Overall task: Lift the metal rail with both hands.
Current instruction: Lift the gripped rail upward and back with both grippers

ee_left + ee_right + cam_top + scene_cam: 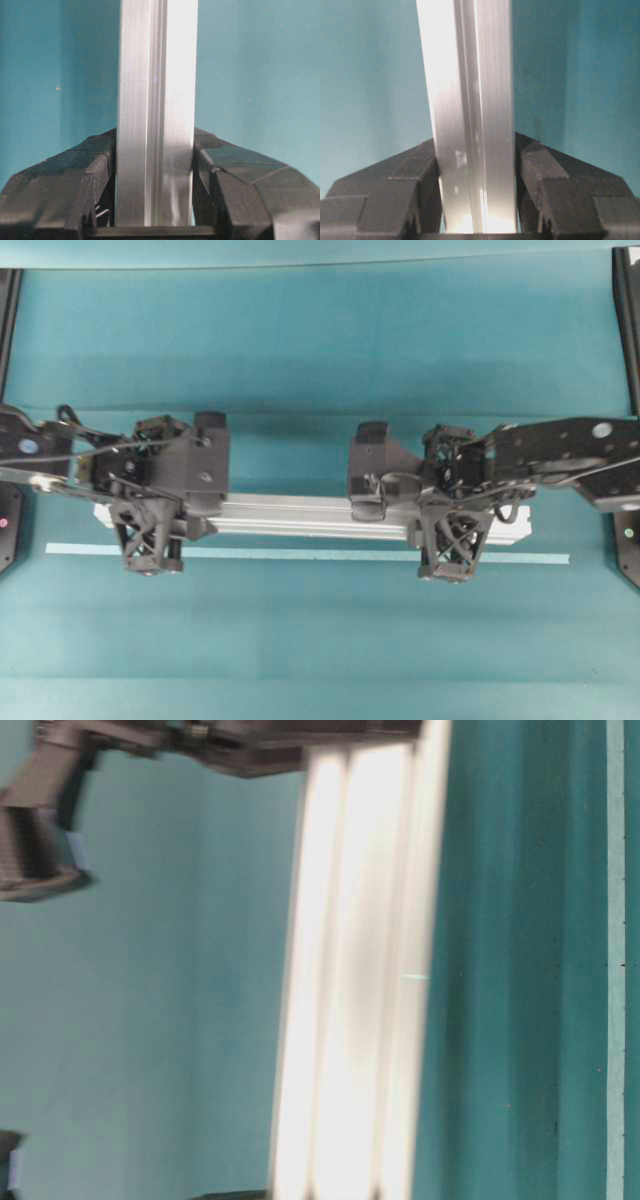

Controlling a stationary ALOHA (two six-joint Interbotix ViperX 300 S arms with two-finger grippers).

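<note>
With the left gripper [150, 540] and the right gripper [450, 545] each clamping its jaws on the metal rail [300, 512], which is lying crosswise at mid-counter, both arms should be rising at one matched rate, keeping it level.

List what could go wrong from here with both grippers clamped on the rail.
1. The metal rail is long and held only between the fingers of the left gripper and the right gripper. If one arm rises faster, it may tilt and slide out.
2. Its gripped faces look smooth and shiny, so the grip may slip.
3. The pale strip lies close beside it, so a drop could knock it.
</note>
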